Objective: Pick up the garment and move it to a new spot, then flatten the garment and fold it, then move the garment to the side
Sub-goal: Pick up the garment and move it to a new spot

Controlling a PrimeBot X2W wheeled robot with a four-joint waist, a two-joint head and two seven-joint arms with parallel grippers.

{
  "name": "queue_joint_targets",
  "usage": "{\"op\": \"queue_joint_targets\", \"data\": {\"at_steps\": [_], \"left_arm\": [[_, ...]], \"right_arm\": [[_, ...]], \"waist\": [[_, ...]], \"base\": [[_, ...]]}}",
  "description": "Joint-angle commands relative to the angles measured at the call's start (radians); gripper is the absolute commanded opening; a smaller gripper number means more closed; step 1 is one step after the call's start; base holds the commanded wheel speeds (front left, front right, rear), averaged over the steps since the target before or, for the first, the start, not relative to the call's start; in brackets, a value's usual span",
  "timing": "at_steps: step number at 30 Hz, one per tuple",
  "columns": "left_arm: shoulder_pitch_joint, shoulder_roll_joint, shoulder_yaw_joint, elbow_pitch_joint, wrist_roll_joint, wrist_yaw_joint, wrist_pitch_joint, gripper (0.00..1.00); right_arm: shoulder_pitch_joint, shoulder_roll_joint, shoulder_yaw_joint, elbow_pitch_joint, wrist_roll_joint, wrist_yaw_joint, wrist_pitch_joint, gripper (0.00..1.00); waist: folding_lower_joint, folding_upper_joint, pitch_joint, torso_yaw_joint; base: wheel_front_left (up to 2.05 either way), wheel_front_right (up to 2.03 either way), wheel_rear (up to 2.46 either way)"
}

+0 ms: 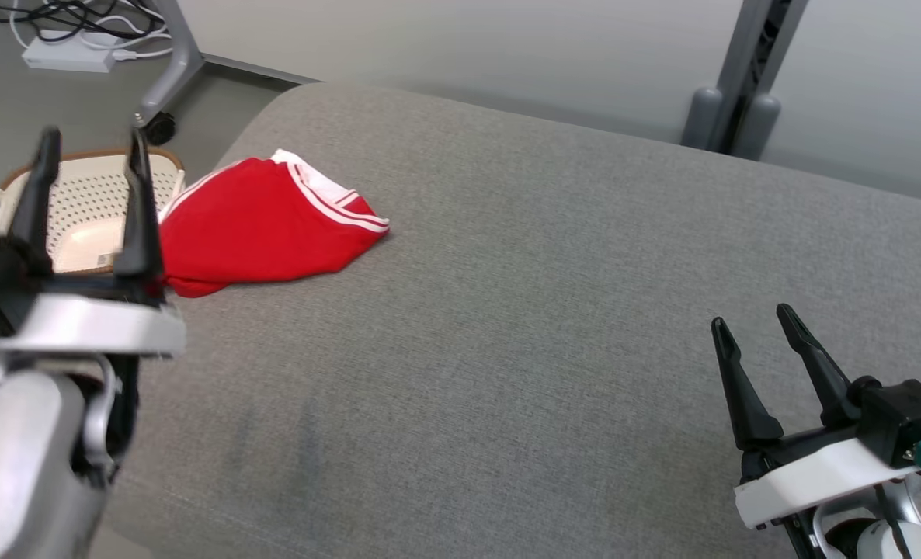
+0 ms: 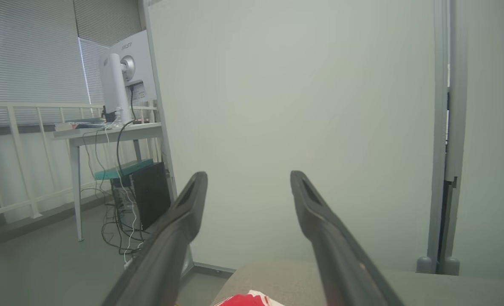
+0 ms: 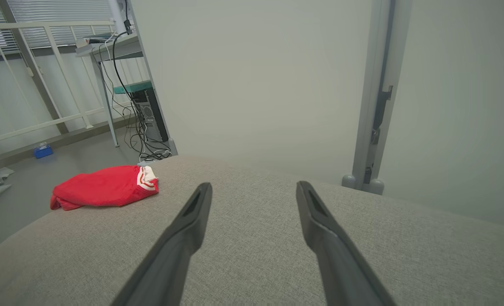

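Observation:
The garment [image 1: 262, 227] is red with white stripes and lies folded in a compact bundle at the far left edge of the grey padded surface [image 1: 554, 295]. The right wrist view shows the garment [image 3: 103, 192] at the left, and a sliver of the garment [image 2: 245, 300] shows at the bottom of the left wrist view. My left gripper [image 1: 92, 151] stands open, raised at the left just in front of the garment, with nothing between its fingers. My right gripper [image 1: 755, 322] is open and empty over the surface at the lower right, far from the garment.
A white perforated laundry basket [image 1: 80, 210] sits on the floor beyond the surface's left edge, behind my left gripper. Cables and a power strip [image 1: 68, 54] lie on the floor. Grey posts [image 1: 728, 109] and pale wall panels stand behind the surface.

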Motion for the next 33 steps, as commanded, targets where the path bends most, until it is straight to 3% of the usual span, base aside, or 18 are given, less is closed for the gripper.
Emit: {"op": "queue_joint_targets", "data": {"at_steps": [1,10,18,33], "left_arm": [[-0.065,0.016,0.008,0.034,-0.008,-0.020,0.018,1.00],[-0.328,0.053,0.003,0.429,-0.076,-0.157,0.135,1.00],[-0.437,0.034,-0.049,0.803,-0.092,-0.270,0.203,1.00],[-0.566,0.001,-0.098,1.154,-0.136,-0.357,0.337,1.00]], "right_arm": [[-0.023,-0.012,0.003,-0.004,0.007,0.000,0.006,1.00],[-0.075,-0.038,0.035,-0.008,0.016,0.000,0.017,1.00],[-0.111,-0.062,0.053,-0.009,0.027,0.000,0.024,1.00],[-0.211,-0.121,0.098,-0.057,0.035,0.000,0.064,1.00]], "waist": [[0.0000,0.0000,0.023,-0.025],[0.0000,0.0000,0.119,-0.131],[0.0000,0.0000,0.209,-0.197],[0.0000,0.0000,0.408,-0.277]], "base": [[0.00,0.00,0.00],[0.00,0.00,0.00],[0.00,0.00,0.00],[0.00,0.00,0.00]]}}
